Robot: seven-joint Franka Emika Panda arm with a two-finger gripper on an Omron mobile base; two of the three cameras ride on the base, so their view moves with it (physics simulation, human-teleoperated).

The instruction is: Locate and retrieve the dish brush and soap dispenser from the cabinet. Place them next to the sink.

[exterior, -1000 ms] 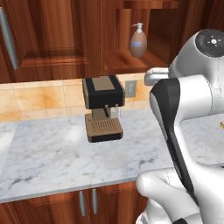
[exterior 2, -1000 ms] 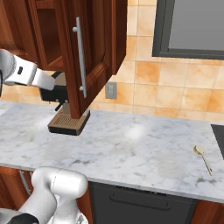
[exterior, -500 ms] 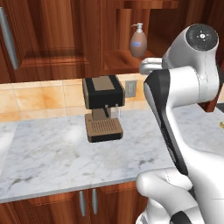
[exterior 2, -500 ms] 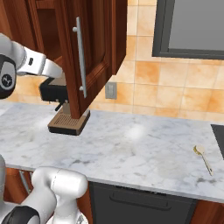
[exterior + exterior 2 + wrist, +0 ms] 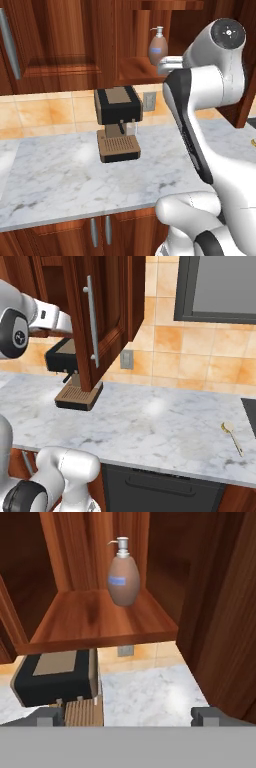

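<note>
Cabinet [image 5: 210,612] of dark reddish wood hangs open above the marble desk [image 5: 55,185], its door [image 5: 102,321] swung out. On the desk at 9 o'clock in the hand view sits a black and tan coffee machine [image 5: 118,122]. Soap dispenser [image 5: 123,573] stands upright on the shelf board [image 5: 95,619], at 12 o'clock from the end effector [image 5: 127,716], whose fingers are spread wide and hold nothing. A dish brush [image 5: 233,437] lies on the desk.
</note>
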